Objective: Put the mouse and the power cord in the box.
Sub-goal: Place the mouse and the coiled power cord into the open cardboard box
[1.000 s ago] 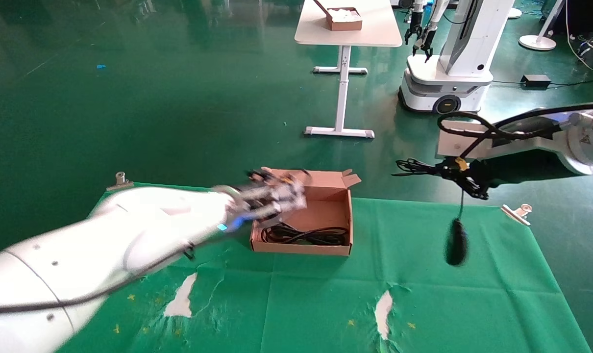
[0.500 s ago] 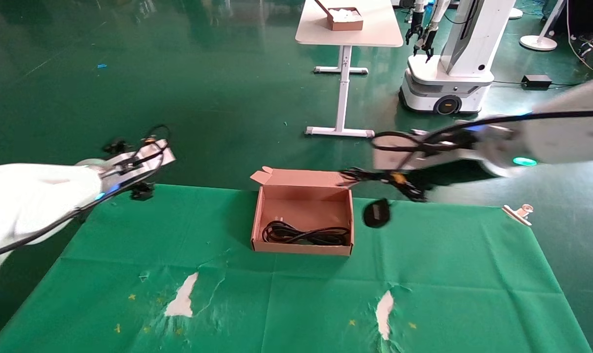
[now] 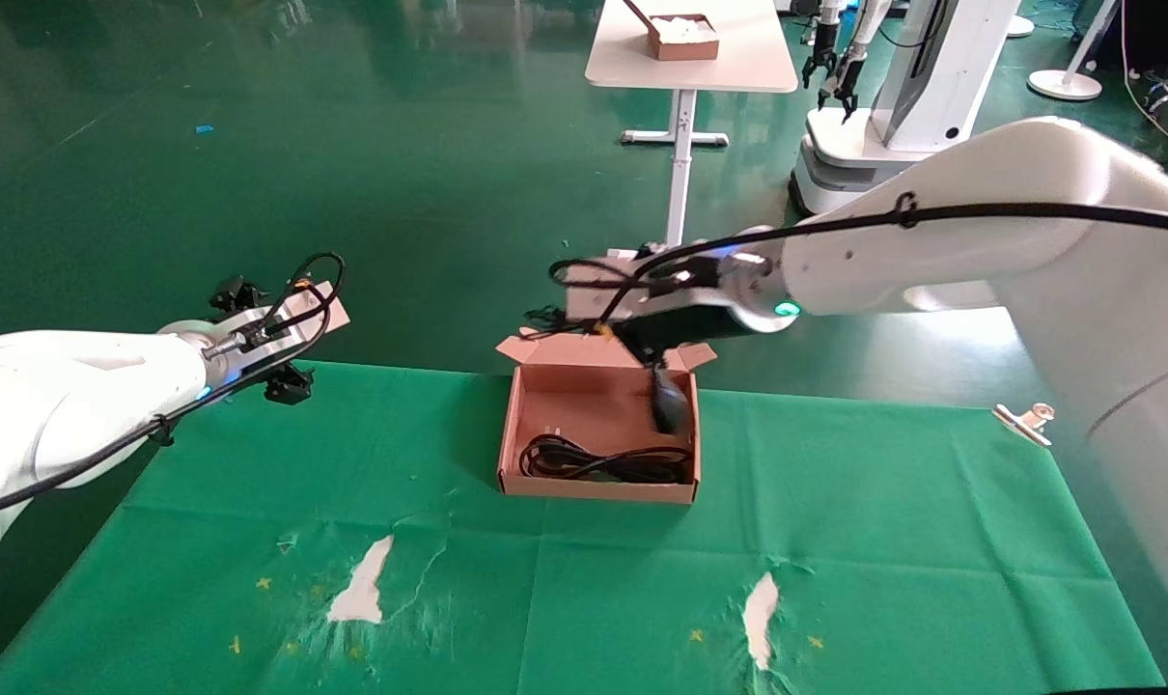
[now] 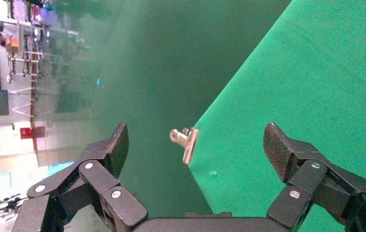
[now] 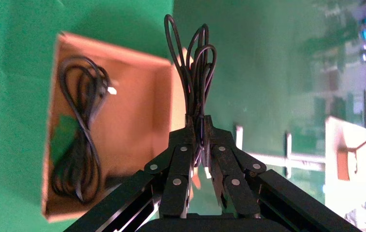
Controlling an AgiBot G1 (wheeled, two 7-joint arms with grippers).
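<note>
Pinching the mouse's bundled wire (image 5: pixel 194 72) tight, my right gripper (image 5: pixel 199 129) hovers over the cardboard box's (image 3: pixel 598 486) far edge; the mouse (image 3: pixel 669 406) dangles below, inside the box's right side. The power cord (image 3: pixel 603 462) lies coiled along its near wall. My left gripper (image 4: pixel 195 145) hangs spread wide and empty off the green cloth's (image 3: pixel 835 541) far-left corner.

A black mouse (image 3: pixel 669 407) and glossy black power cord (image 3: pixel 603 461) against the brown box (image 3: pixel 594 490).

The right tool (image 3: pixel 545 317) has swung the mouse (image 3: pixel 668 406) over the box (image 3: pixel 598 487).
</note>
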